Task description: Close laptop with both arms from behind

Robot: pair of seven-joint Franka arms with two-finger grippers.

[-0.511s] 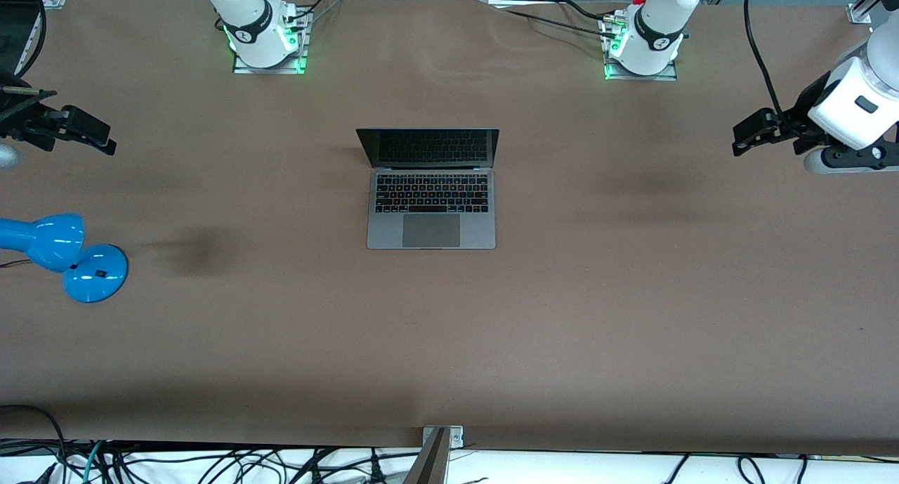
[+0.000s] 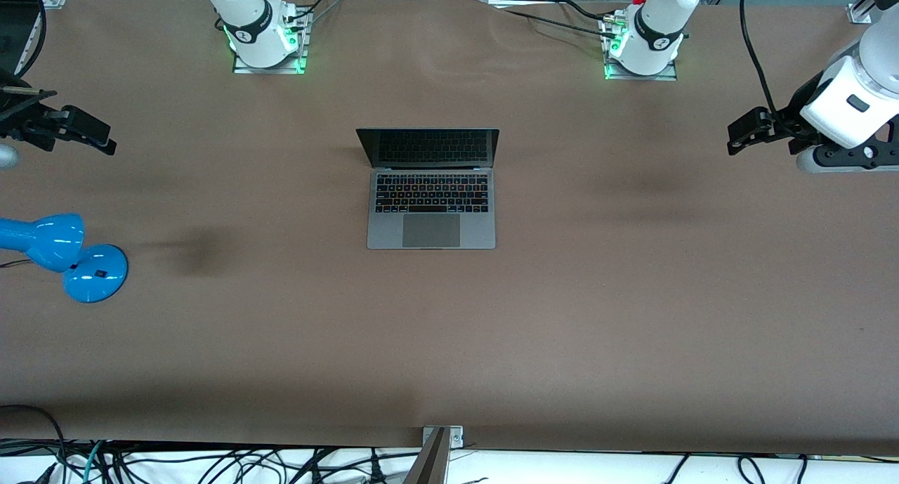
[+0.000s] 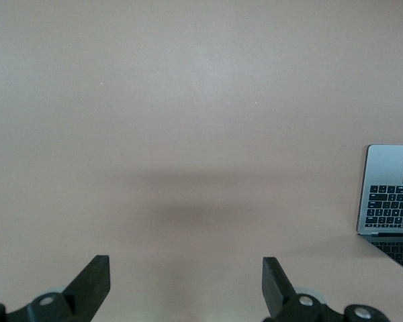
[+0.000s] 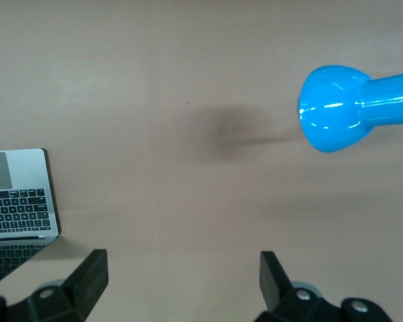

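- Centrally on the brown table (image 2: 562,315) sits one slim space-grey metal laptop (image 2: 431,220), open, its black keyboard and large trackpad facing up and its dark screen standing upright at the edge nearer the arms' bases
- Two large white jointed robot arms are in the scene: the left arm (image 2: 850,101) comes in at its own end of the table, and the right arm (image 2: 242,10) shows mainly as its base along the top of the front view
- One black two-finger left gripper (image 2: 737,136) hangs over bare table toward the left arm's end, well apart from the laptop; in the left wrist view its fingers (image 3: 94,282) stand spread wide with nothing between them, and a corner of the laptop shows at the edge of that view
- One black two-finger right gripper (image 2: 105,138) hangs over bare table toward the right arm's end, also well apart from the laptop; the right wrist view shows its fingers (image 4: 91,275) spread wide and holding nothing
- One glossy blue desk lamp (image 2: 67,256) stands toward the right arm's end, its round base on the table, nearer the front camera than the spot under the right gripper; its rounded shade also shows in the right wrist view
- Two green-lit base plates are visible, one under each arm's base (image 2: 642,66)
- Neither gripper touches the laptop, and the lid is not yet lowered
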